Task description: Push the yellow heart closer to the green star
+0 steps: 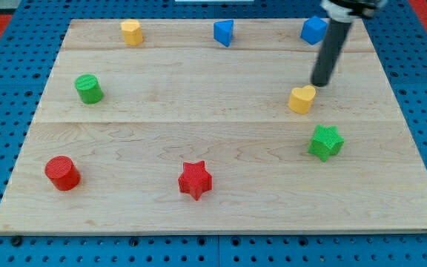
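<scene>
The yellow heart point(302, 99) lies on the wooden board at the view's right. The green star point(325, 142) lies a short way below and slightly right of it, apart from it. My tip point(320, 84) is just above and to the right of the yellow heart, very close to its upper right edge or touching it. The dark rod rises from the tip toward the view's top.
A blue cube point(313, 30), a blue triangular block point(224, 33) and a yellow block point(131, 33) sit along the top edge. A green cylinder point(89, 89) and a red cylinder point(62, 173) are at the left. A red star point(195, 180) is at the bottom middle.
</scene>
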Action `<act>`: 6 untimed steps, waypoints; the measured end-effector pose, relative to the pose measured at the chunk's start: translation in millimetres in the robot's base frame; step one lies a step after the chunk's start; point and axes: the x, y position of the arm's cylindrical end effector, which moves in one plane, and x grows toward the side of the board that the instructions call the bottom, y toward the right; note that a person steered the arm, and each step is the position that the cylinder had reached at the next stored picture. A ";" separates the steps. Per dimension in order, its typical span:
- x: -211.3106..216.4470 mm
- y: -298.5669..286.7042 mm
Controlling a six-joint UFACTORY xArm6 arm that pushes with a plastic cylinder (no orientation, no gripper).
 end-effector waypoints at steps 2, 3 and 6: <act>14.8 35.9; -5.3 16.9; 32.7 -10.3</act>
